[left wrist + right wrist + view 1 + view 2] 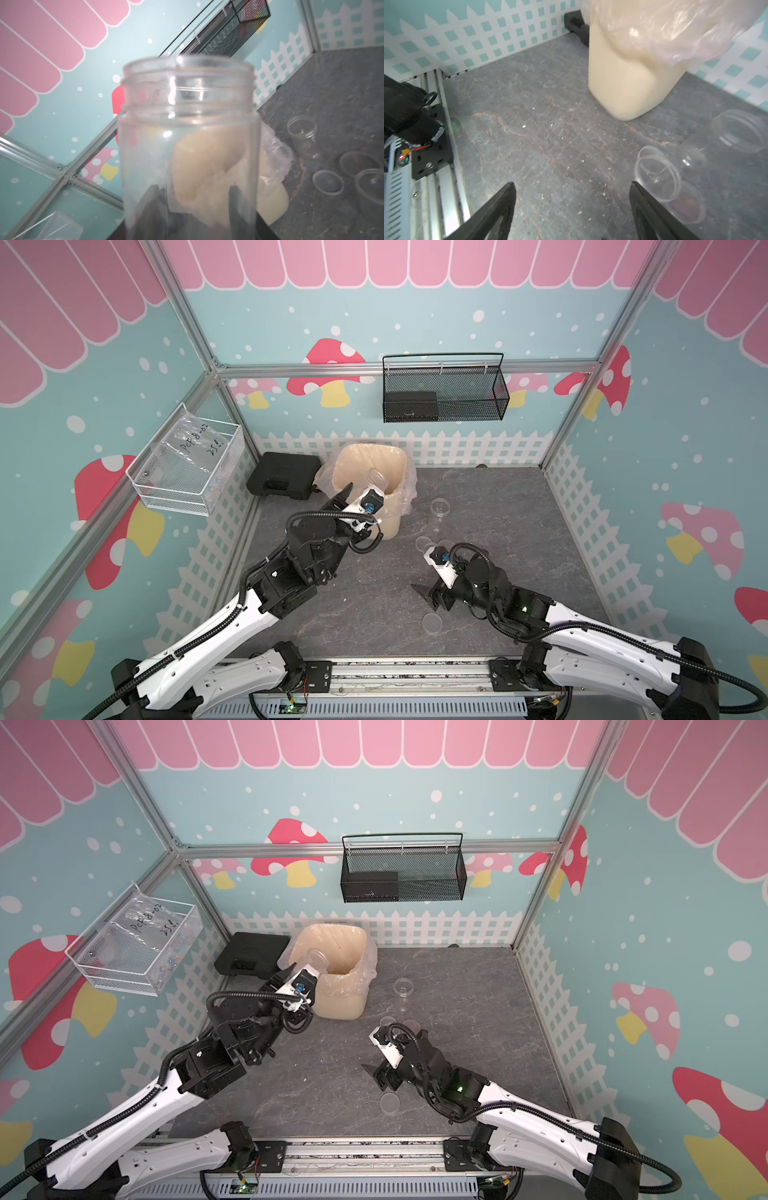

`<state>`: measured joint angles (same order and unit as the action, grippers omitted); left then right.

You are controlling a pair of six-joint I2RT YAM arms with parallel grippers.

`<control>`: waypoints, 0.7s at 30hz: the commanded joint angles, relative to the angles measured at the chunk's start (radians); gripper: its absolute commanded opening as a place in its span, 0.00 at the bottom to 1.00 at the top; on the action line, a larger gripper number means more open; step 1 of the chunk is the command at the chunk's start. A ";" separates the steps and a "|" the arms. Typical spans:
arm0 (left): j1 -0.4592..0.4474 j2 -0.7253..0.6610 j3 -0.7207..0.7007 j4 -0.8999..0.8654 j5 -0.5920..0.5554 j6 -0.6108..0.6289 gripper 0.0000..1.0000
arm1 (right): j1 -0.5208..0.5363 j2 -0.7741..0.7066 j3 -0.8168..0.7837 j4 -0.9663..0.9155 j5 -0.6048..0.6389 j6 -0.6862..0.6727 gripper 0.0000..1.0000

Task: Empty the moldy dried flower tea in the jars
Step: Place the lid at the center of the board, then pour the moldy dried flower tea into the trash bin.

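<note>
Left wrist view is showing the left gripper (195, 209) clamping a small clear cylindrical plastic jar (187, 135) near its base. The fingers (152, 207) are pressing on opposite sides of the wall, so the open, lidless mouth is pointing away from the wrist. In both top views this jar (375, 477) is hanging over the near rim of the cream plastic-lined waste bin (390, 526), a position that would drop any falling contents into the liner. Its mouth is facing upward rather than down into the bin. The held jar is looking empty: no tea is showing through its wall. What the bin's interior holds, if anything, cannot be made out. A second clear plastic jar (439, 512) is standing upright and uncapped on the grey stone-patterned tabletop (374, 614) near the bin, and is also appearing empty. The right gripper (572, 185) is hovering low over the tabletop with its fingers spread wide and gripping nothing, apparently standing clear of the pouring arm. Beside one finger, two shallow clear round lids (656, 176) are lying overlapped. Reddish-brown dried tea bits (685, 204) are showing at the lower one, the only tea visible. Another flat clear round lid (432, 622) is lying apart, near the right gripper. A third jar is not identifiable.
</note>
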<state>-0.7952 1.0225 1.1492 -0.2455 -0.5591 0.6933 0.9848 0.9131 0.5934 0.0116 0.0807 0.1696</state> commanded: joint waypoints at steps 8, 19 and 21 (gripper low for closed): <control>0.133 0.320 0.308 -0.246 -0.169 0.433 0.38 | 0.007 -0.032 -0.043 0.217 0.113 -0.082 0.85; 0.202 0.475 0.403 -0.156 -0.122 0.829 0.27 | 0.007 -0.159 -0.155 0.264 0.109 -0.025 0.84; 0.218 0.499 0.410 -0.129 -0.119 0.897 0.26 | 0.007 -0.192 -0.178 0.274 0.109 -0.014 0.84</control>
<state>-0.5976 1.4979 1.5265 -0.4309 -0.6941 1.3933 0.9848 0.7593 0.4438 0.2443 0.1768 0.1287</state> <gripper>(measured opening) 0.531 0.844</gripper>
